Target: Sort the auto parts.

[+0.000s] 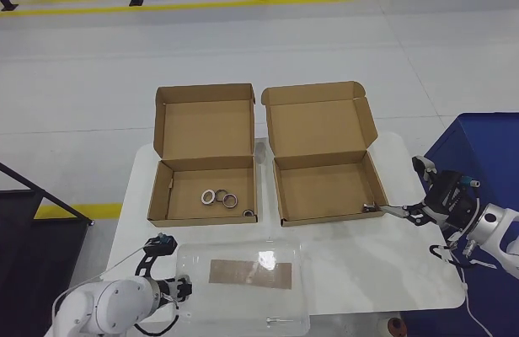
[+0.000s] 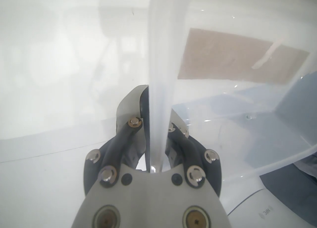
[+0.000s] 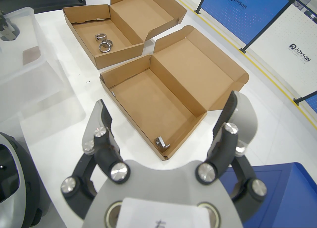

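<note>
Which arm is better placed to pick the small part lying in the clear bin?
Right, probably: the right gripper is open and empty, while the left gripper is shut on the wall of the clear bin.

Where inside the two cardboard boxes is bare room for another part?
Right box: bare floor except a small metal part in the corner by the right gripper. Left box: rings crowd the middle and front-right; its left end is free.
</note>
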